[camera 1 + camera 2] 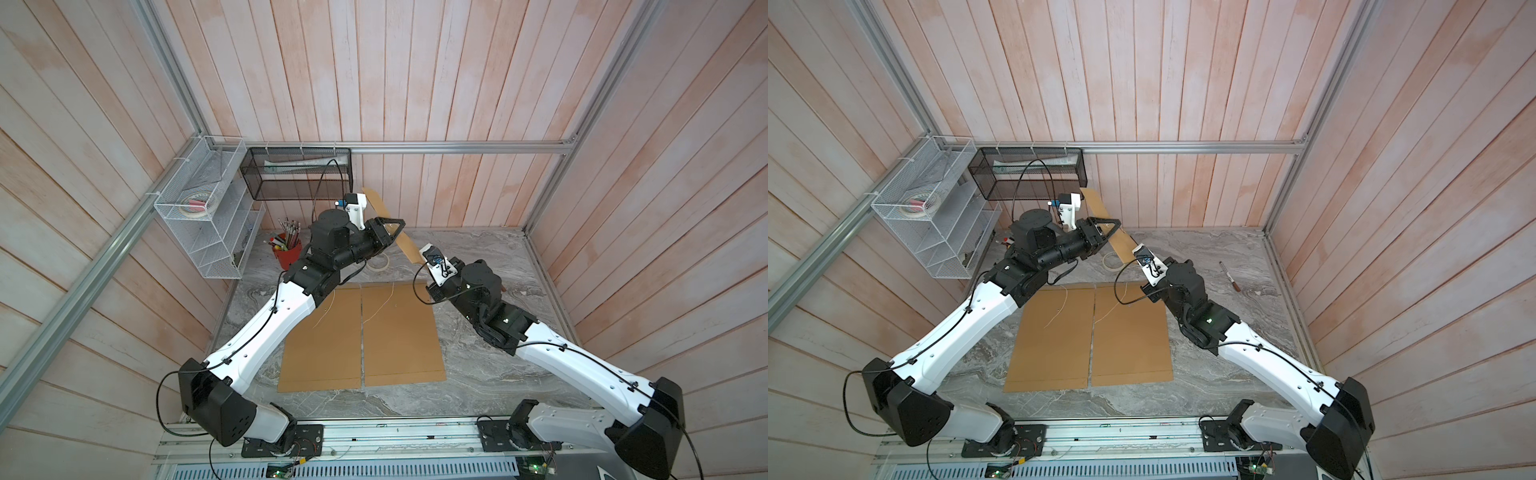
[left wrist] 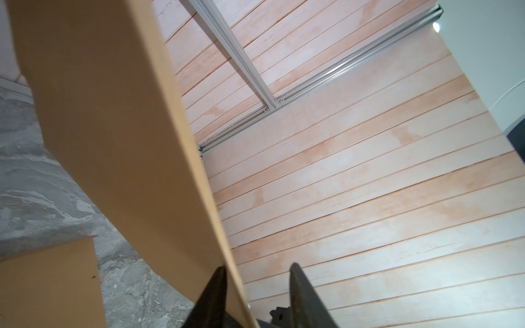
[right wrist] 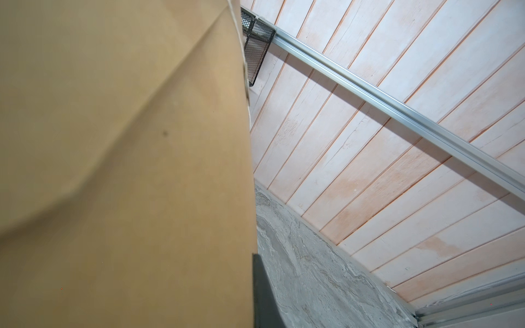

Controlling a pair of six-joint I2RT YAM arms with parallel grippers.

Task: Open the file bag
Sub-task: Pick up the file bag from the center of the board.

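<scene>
Inside spread left gripper (image 2: 257, 268), raised file bag (image 2: 113, 127) edge, right gripper (image 3: 255, 284) pinching it

The raised file bag (image 2: 113, 113) is plain kraft brown, like the two flat bags (image 1: 324, 345) on the grey, white-veined marbled counter (image 1: 478, 374). The wall planks (image 1: 415, 83) are pale pink. The arms (image 1: 266, 328) are white with black joints. Far left are a white wire rack (image 1: 183, 199), a black mesh basket (image 1: 291, 183) and a red pencil pot (image 1: 289, 257).
</scene>
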